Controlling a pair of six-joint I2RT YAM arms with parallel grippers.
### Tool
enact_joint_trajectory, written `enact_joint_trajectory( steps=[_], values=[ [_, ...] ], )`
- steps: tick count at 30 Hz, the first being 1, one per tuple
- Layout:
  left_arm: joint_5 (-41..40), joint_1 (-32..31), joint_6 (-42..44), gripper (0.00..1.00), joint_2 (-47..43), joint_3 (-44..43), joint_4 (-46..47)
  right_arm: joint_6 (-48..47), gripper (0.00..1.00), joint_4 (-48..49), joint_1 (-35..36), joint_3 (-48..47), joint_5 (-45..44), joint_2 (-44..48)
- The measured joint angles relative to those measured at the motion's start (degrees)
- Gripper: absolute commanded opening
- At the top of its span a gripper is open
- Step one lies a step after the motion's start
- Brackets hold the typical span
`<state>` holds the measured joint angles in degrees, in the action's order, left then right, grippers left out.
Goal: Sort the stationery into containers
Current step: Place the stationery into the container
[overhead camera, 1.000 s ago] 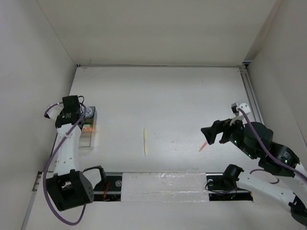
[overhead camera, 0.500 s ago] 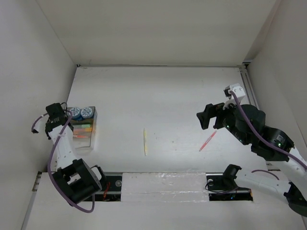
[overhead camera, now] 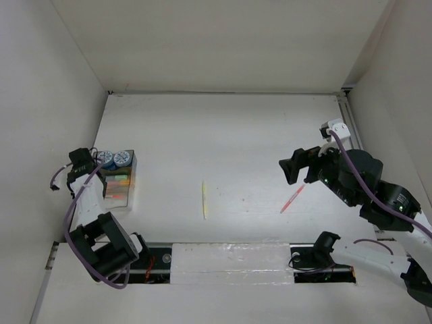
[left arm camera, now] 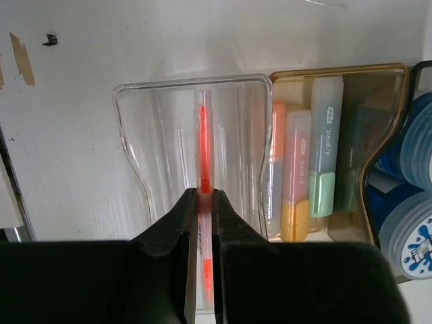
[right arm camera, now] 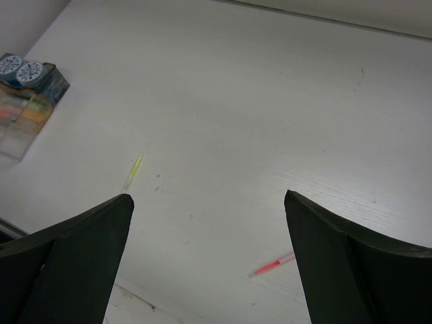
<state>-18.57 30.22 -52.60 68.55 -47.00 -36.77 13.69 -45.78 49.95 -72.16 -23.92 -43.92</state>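
**Left end effector pinches an orange-red pen at the tray; two pens lie loose on the table**

At the far left, the left end effector [left arm camera: 201, 202] has its two matte black fingers pressed together on a thin, glossy orange-red pen [left arm camera: 202, 145]. The pen runs lengthwise over the clear end compartment of the tray [left arm camera: 123, 118]. Whether it rests on the floor there cannot be told. That compartment is see-through moulded plastic with rounded corners and a ribbed floor.

The next compartment has tan-tinted walls and holds stubby, flat-sided highlighters [left arm camera: 325, 145] lying side by side. One is orange-topped, one pale with an orange cap, and one grey-green with a green cap. A darker shape beside them is too dim to name. At the tray's other end stand round cylinders [overhead camera: 122, 158] with blue sides and white patterned tops.

On the white, matte, faintly scuffed table [overhead camera: 236, 128], a slim yellow pen [overhead camera: 204, 200] lies near the middle, well apart from the tray. Further right lies a slim pink pen [overhead camera: 292, 200], set at a slant. Above it hangs the right end effector [right arm camera: 208, 199], its dark wedge-shaped fingers spread wide and holding nothing.

Counted: one tray, two cylinders, three highlighters clearly seen, three pens, one gripped and two on the table.
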Motion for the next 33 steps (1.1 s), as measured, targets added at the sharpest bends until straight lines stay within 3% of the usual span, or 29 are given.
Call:
enact_joint_trajectory(
  steps=[13,16,17,21,30,32,33],
  values=[
    [0.9,0.0,0.24,0.01,2.64,1.16,2.54,-0.09,1.0,0.11,0.0,0.0,0.5,1.33],
    [1.31,0.02,0.52,0.12,2.8,1.36,2.86,-0.37,1.0,0.22,0.0,0.0,0.59,1.64],
    [1.46,0.02,0.66,0.25,2.8,1.36,2.93,-0.44,1.0,0.28,0.0,0.0,0.61,1.73],
    [2.43,0.0,1.14,0.44,2.6,1.66,3.52,-0.46,1.0,0.39,0.0,0.0,0.81,1.9],
    [5.51,0.02,2.95,0.45,-2.64,2.12,5.31,-0.46,1.0,0.46,0.0,0.0,1.81,2.14],
    [7.41,-0.26,4.44,0.5,-6.75,3.5,7.3,-0.46,1.0,0.68,0.0,0.02,1.95,2.25],
    [8.5,-0.68,5.31,0.59,-9.68,4.44,8.63,-0.52,1.0,1.07,0.0,0.11,1.97,2.29]
  ],
)
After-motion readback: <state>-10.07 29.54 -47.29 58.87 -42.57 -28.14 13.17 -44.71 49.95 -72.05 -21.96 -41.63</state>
